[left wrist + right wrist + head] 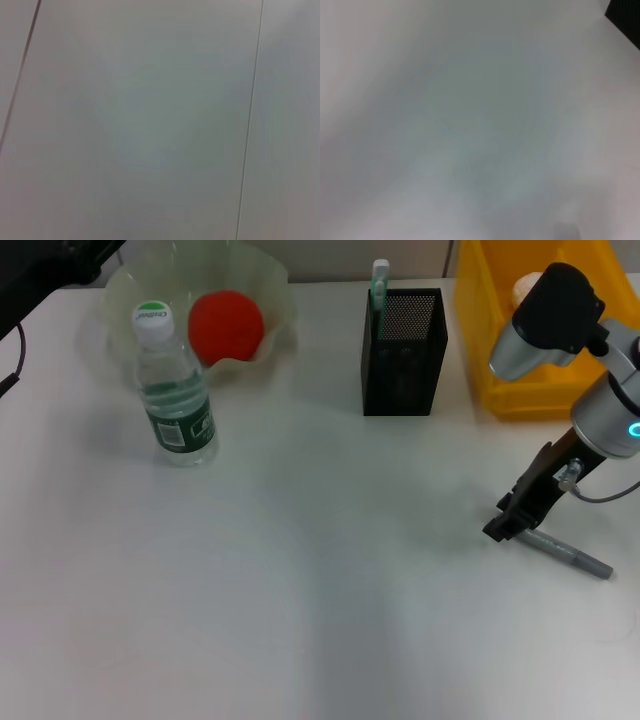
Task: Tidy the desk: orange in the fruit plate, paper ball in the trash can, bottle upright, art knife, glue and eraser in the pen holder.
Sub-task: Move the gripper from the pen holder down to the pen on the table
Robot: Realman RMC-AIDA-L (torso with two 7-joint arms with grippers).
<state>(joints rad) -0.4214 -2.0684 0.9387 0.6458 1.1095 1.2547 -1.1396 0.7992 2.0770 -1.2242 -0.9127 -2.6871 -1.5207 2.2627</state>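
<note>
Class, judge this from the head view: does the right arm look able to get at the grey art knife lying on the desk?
Probably yes. The right gripper is already down at one end of the art knife, which lies flat on open desk with nothing between them.

Your right arm enters from the far right, wrist angled down toward the near left. The right gripper point(503, 524) sits low at the bench point(320, 590). The left arm is partly in view at the top left.

White desk point(320, 620) fills view; soft even light; pale wall strip beyond.
</note>
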